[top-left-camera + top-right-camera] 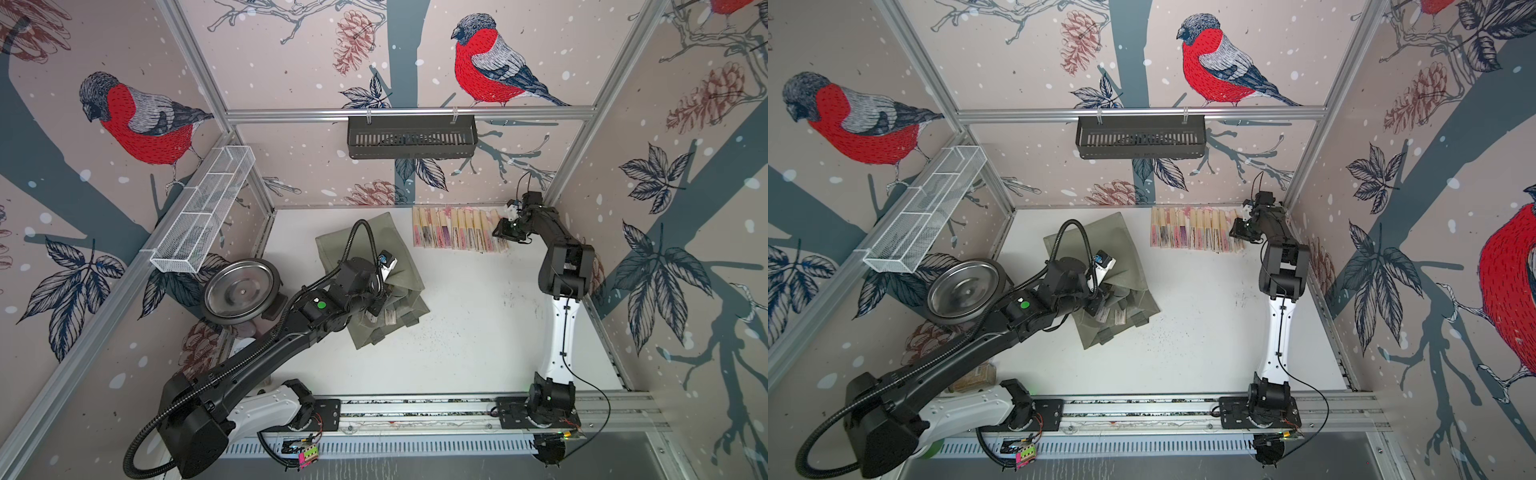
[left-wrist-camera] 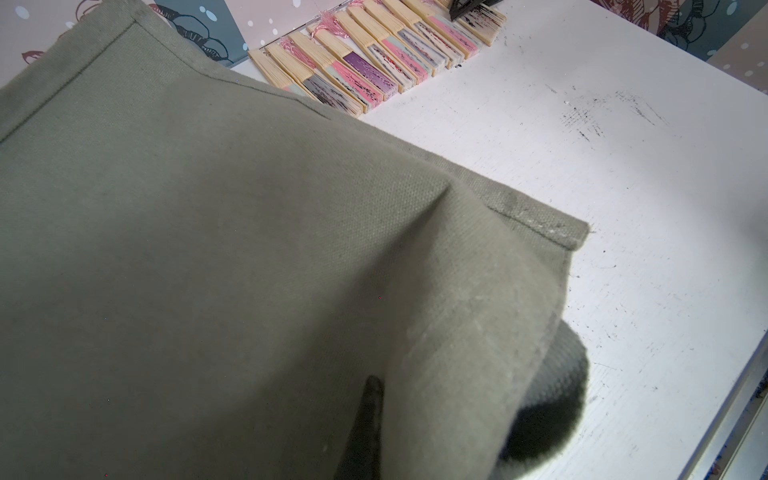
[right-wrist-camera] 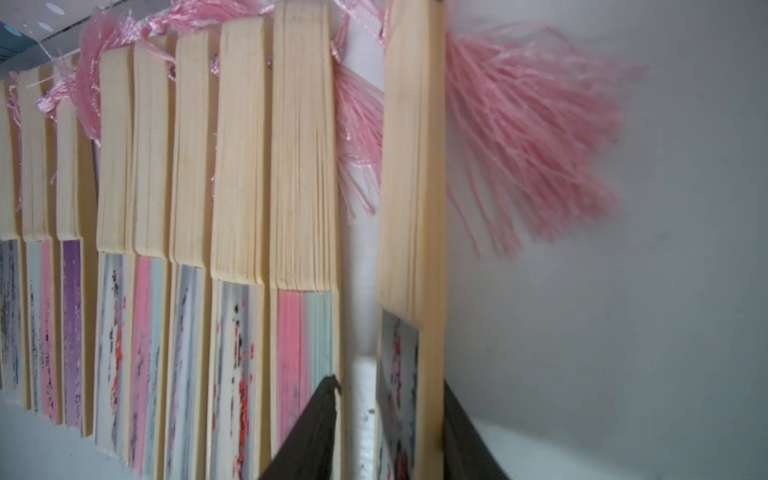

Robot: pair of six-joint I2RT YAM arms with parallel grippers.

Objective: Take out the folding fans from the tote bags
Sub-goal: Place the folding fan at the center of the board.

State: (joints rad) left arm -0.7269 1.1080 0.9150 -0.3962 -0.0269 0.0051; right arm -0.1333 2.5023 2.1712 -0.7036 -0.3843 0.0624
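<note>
1. Mesh tray, upper left in both top views: white wire, hung on the left wall rail and split into compartments. I cannot tell what is in them.
2. Steel dish, just below the tray: round, tilted, at the left edge of the white surface.
3. Green sticker, a round dot on the left arm. A small white mark beside it is too small to read.
4. Tote, left of centre: olive cloth, crumpled, lying on the surface with its mouth toward the lower edge of the frame. Two pale fan ends show in the mouth.
5. Left gripper, at the tote's mouth and mostly under the arm: its jaws are closed. In the left wrist view the cloth tents up from them, so they seem to pinch the tote.
6. Basket, upper centre: black, slotted, hooked on the back rail. Its contents are hidden.
7. Fans, right of centre at the back edge of the surface: closed, side by side in one row, with pink tassels toward the wall.
8. Right gripper, at the row's right end: its jaws are narrowly parted around the end fan. One jaw touches the fan's edge and the other stands clear of it.
</note>
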